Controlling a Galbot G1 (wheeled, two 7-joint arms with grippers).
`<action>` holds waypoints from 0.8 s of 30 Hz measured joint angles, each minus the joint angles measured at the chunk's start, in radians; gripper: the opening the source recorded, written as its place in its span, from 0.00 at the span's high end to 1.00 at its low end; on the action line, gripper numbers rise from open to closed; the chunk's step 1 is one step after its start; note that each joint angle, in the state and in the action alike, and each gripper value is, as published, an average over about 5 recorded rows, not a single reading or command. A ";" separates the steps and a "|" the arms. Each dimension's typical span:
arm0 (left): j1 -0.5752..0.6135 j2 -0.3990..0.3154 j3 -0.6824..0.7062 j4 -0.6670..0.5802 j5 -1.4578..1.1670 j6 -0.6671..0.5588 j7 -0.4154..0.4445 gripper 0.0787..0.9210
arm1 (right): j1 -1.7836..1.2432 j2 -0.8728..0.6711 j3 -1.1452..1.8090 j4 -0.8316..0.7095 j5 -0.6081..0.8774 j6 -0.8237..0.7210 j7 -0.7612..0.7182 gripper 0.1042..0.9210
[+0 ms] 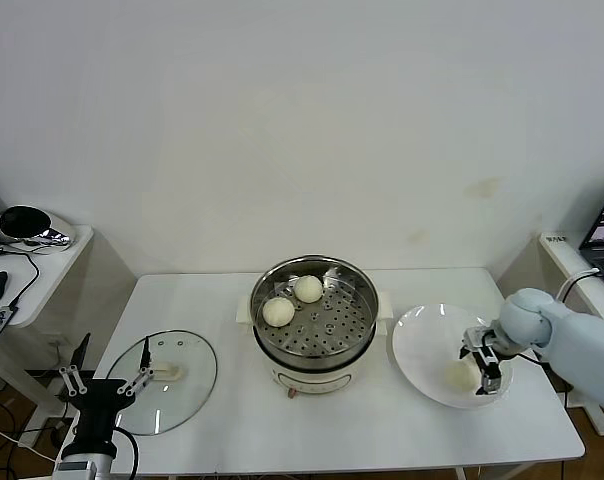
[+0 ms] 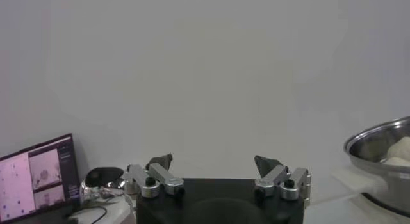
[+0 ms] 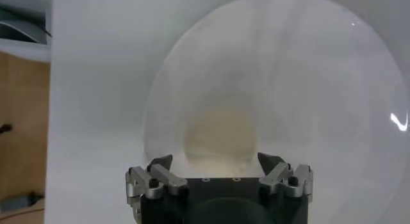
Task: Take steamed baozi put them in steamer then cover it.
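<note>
Currently, two steamed baozi (image 1: 292, 301) sit on the far-left part of the tray inside the steamer (image 1: 314, 312). One bun (image 1: 460, 375) remains visible on the white plate (image 1: 422, 340), right of the steamer. The right gripper (image 1: 485, 365) straddles it, jaws spread, not yet clamped. The cover (image 1: 168, 380) lies on the table, near left; placement is pending. The left gripper (image 1: 104, 380) waits released beside it. Tray room remains near and right; the plate's right rim reaches toward the table's right edge.
</note>
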 measured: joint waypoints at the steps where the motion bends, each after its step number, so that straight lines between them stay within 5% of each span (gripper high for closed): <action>1: 0.000 0.000 0.001 0.001 0.000 0.000 0.000 0.12 | -0.003 0.004 0.003 -0.003 -0.002 -0.001 0.001 0.14; 13: -0.004 -0.001 0.005 0.005 0.001 -0.001 0.000 0.12 | -0.025 0.023 0.030 -0.017 -0.016 -0.004 0.004 0.31; 24: -0.009 0.007 0.007 0.006 -0.001 -0.001 0.001 0.12 | 0.123 -0.011 -0.036 0.011 0.059 0.012 -0.046 0.30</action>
